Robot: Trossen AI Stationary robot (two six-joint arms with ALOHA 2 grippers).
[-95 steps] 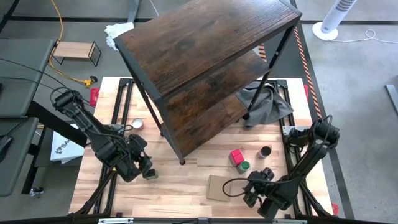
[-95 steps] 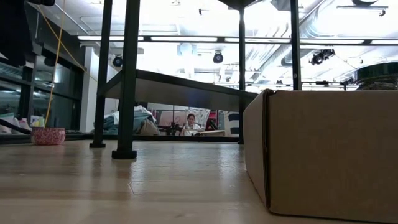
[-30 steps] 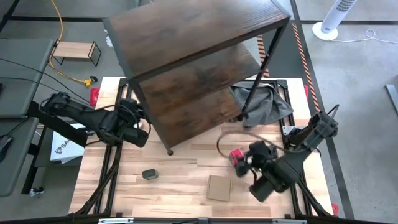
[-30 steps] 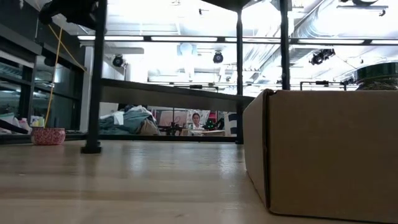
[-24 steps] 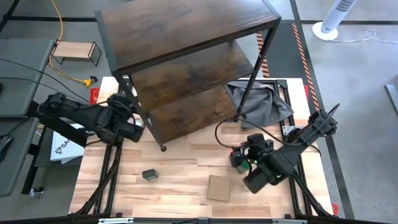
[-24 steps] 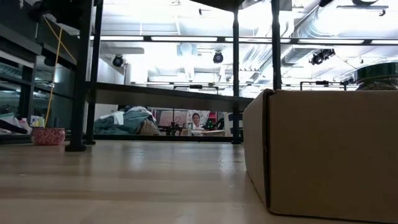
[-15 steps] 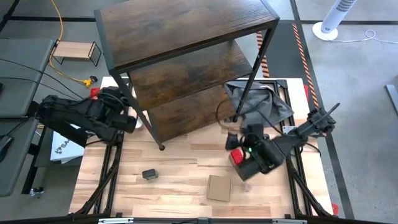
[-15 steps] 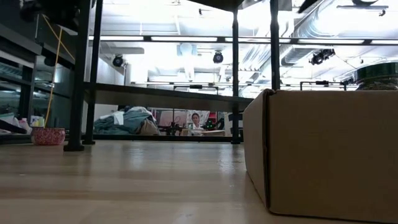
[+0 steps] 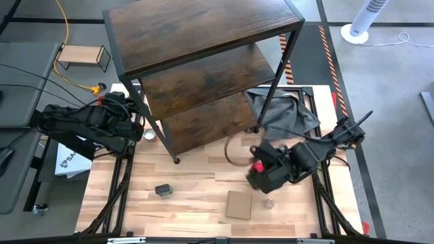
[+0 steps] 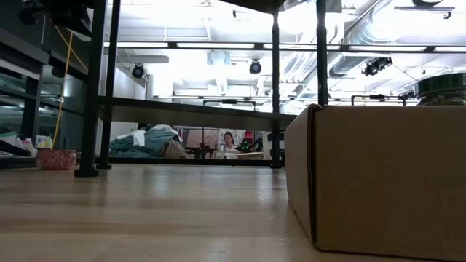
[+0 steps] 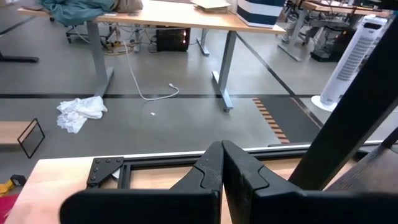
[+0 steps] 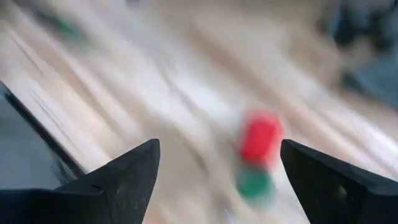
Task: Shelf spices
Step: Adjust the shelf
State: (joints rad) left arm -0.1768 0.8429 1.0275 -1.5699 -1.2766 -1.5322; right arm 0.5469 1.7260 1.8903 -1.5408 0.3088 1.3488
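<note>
Currently left gripper (image 11: 221,168) has fingers pressed together at the shelf's (image 9: 203,41) left leg, frame left. Right gripper (image 12: 217,168), fingers spread wide, lower right, over the red spice (image 12: 260,138) and green-lidded spice (image 12: 254,182). Dark spice (image 9: 162,190) lies lower centre-left.

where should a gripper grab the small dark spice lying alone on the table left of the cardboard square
Take the dark spice container across its two longer sides, coming straight down from above. It lies low and alone on the table, so nothing crowds the fingers.
</note>
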